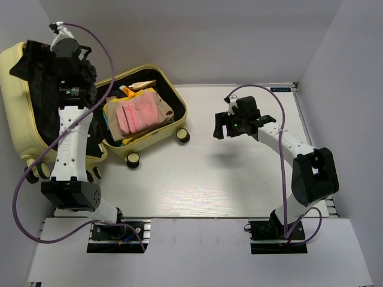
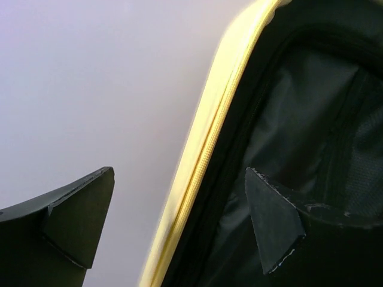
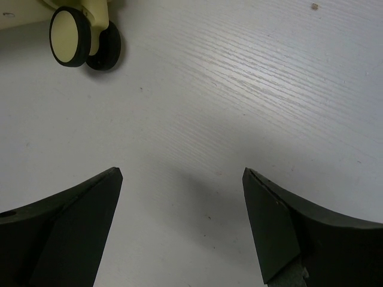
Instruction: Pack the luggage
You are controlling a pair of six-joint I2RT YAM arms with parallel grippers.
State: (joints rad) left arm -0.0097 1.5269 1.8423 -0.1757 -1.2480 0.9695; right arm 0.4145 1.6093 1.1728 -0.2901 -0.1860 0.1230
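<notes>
1. Your left gripper (image 2: 179, 173) is spread wide, straddling the luggage (image 1: 18, 101) rim (image 2: 209, 137) (stiff, smooth, likely slippery shell).
2. Pinch that rim; the raised half probably swings light.
3. Right gripper (image 3: 182, 173) gapes, empty, luggage wheel (image 3: 69, 45) ahead-left.

Luggage (image 1: 178, 113): pale yellow hard-shell suitcase with rounded corners, lying open at far left in the top view. Base half lies flat, filled with folded pink and tan clothing (image 1: 136, 113). Lid half (image 1: 15, 89) stands raised to its left, black lining (image 2: 311, 107) showing; black-and-cream wheels (image 1: 133, 159) sit along the base's near edge.
</notes>
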